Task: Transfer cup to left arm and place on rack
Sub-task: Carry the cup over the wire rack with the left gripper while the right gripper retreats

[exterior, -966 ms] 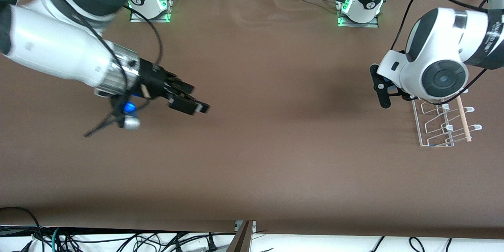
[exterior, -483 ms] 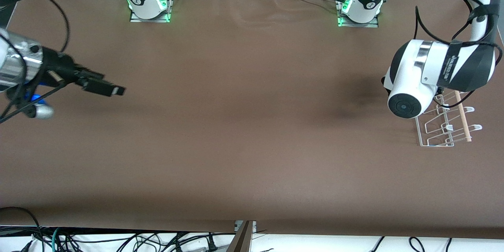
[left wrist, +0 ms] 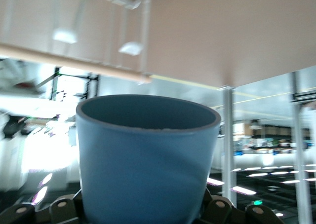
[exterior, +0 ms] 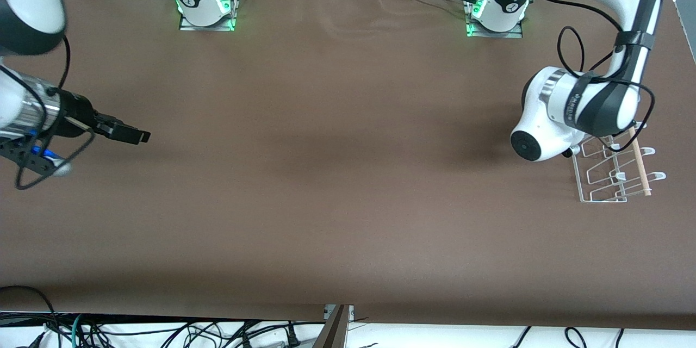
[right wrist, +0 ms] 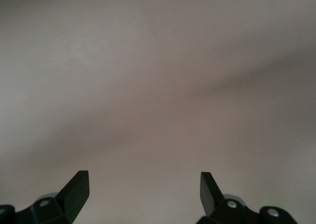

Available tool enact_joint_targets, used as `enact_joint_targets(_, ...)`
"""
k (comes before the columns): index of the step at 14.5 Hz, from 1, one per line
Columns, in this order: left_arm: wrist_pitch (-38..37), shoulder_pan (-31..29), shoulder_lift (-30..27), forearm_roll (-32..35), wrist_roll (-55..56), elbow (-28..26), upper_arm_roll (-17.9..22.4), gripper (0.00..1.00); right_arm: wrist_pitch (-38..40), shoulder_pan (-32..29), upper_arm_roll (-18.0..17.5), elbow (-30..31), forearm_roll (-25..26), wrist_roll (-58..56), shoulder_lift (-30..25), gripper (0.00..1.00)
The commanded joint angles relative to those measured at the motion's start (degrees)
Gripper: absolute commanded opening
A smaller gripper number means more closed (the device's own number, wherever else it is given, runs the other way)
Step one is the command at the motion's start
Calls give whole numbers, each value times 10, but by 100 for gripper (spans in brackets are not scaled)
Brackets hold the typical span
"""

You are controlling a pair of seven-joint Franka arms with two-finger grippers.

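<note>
Since a second ago the left arm (exterior: 576,111) has swung round and settled over the rack (exterior: 611,174), while the right arm has drawn back to its own end of the worktop (exterior: 348,174). Only the left wrist view shows the cup (left wrist: 148,160): light blue, mouth down, clamped at its base in the left claw (left wrist: 143,211), with the rack's wooden dowel (left wrist: 74,66) close by. Over bare worktop, the right claw (exterior: 128,133) hangs wide open, holding nothing.
</note>
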State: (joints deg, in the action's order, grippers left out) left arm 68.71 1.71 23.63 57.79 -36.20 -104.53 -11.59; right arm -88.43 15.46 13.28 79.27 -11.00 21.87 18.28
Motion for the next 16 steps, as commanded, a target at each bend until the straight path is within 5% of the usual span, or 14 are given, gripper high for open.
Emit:
enact_joint_targets(1,12,4,4,76,17,-36,-4,0,-129,-7,-54,232,71,-15,-148,99)
enact_joint_targets(5,27,3,11,155,73,-95,-4,0,-168,-69,-108,272,106,-105,-177,99)
enact_joint_targets(16,121,-50,15,233,112,-119,-4,0,-103,-81,-100,193,110,-210,-178,99)
